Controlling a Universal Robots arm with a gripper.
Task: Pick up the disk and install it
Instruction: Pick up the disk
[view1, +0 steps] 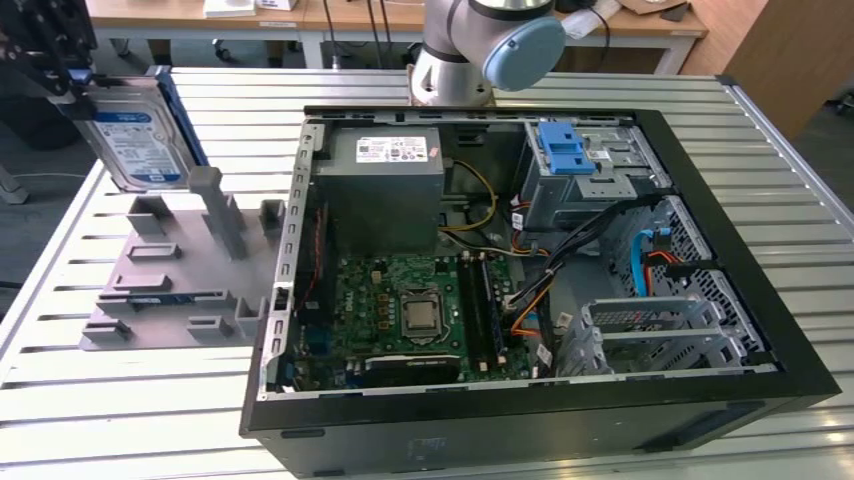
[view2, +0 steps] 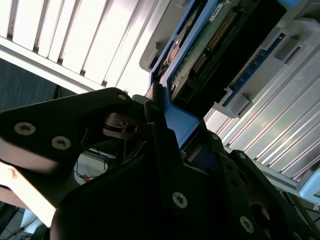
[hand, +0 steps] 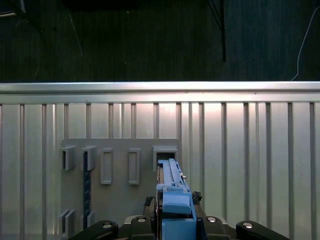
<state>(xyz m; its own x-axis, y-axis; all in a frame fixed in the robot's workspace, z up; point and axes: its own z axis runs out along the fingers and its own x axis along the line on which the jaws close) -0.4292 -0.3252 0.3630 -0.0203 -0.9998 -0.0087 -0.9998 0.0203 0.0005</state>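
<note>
The disk (view1: 134, 140), a silver drive with a blue-and-white label and a blue frame, hangs upright above the table at the exterior view's far left. My gripper (view1: 70, 88) is shut on its upper end. In the first wrist view the disk (hand: 172, 192) is seen edge-on, held by the gripper (hand: 175, 222) above a slot of the grey holder (hand: 120, 175). In the second wrist view the disk's green circuit board (view2: 210, 45) and blue frame (view2: 177, 120) run out from between the black fingers (view2: 155, 130).
The grey slotted holder (view1: 174, 270) lies under the disk on the slatted metal table (view1: 120, 400). To the exterior view's right stands the open computer case (view1: 721, 390) with a grey power supply (view1: 380, 175), a motherboard (view1: 414, 310) and a drive cage with a blue latch (view1: 565, 150).
</note>
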